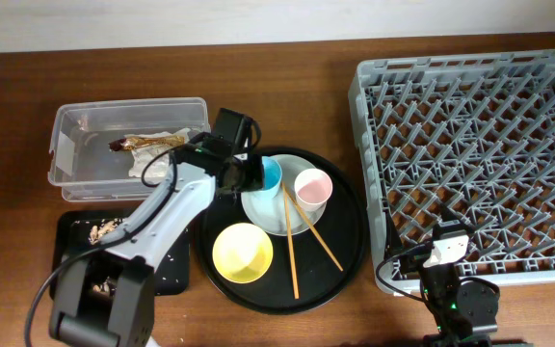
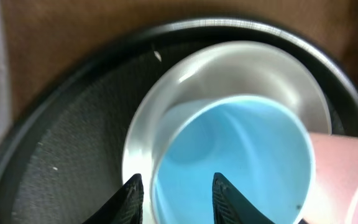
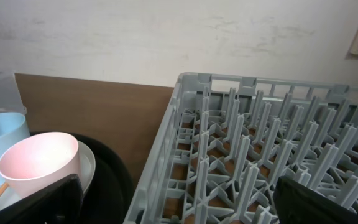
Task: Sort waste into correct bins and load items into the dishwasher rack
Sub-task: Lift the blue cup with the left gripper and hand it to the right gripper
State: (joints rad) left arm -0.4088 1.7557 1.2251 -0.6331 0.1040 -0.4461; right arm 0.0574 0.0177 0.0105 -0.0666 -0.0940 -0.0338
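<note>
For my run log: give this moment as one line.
left claw: open, straddling blue cup wall | right claw: open, near rack | rack: empty

Even indoor light; left wrist view blurred, glare on plate (image 2: 241, 68).

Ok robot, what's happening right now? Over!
Left gripper open, astride the light blue cup rim. Right gripper open, over the edge of the dishwasher rack. Pink cup crowds the blue one.
</note>
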